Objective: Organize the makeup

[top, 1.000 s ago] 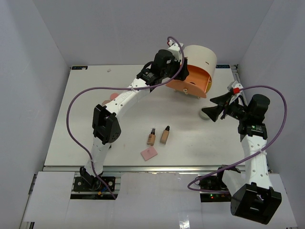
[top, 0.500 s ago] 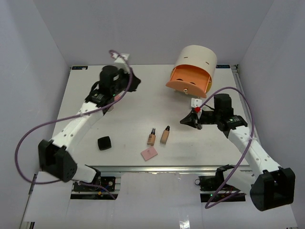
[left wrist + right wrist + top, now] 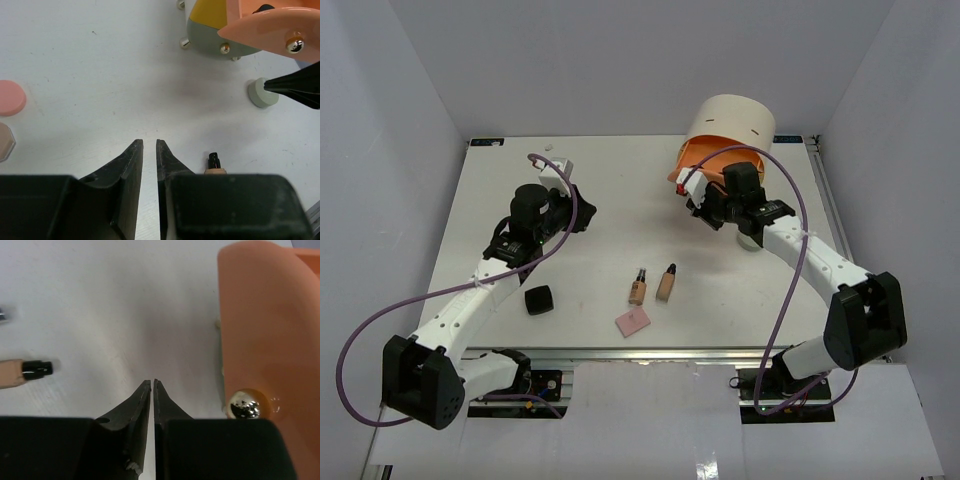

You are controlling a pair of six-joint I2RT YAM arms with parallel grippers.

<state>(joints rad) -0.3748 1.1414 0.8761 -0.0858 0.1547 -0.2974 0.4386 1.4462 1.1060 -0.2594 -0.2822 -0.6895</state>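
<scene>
Two beige black-capped bottles (image 3: pixel 637 288) (image 3: pixel 667 282) lie side by side at the table's centre front, with a flat pink square (image 3: pixel 633 322) just below them. A black square compact (image 3: pixel 538 299) sits to the left, beside my left arm. The pale green round jar (image 3: pixel 262 93) shows near the organizer, partly under my right arm (image 3: pixel 752 241). My left gripper (image 3: pixel 586 214) (image 3: pixel 149 143) hovers over bare table, slightly open and holding nothing. Just left of the open orange drawer (image 3: pixel 265 325), my right gripper (image 3: pixel 695 198) (image 3: pixel 152 381) is shut and holds nothing.
The cream cylinder organizer (image 3: pixel 735 120) stands at the back right, its orange drawer (image 3: pixel 692 160) pulled out with a shiny knob (image 3: pixel 244 405); grey and yellow drawers (image 3: pixel 212 30) sit below. A pink round disc (image 3: pixel 11 97) and a beige piece (image 3: pixel 4 141) lie at the far left.
My left arm swung back from the organizer to the left middle of the table. My right arm moved up to the orange drawer. Both grippers closed, the left one not fully.
</scene>
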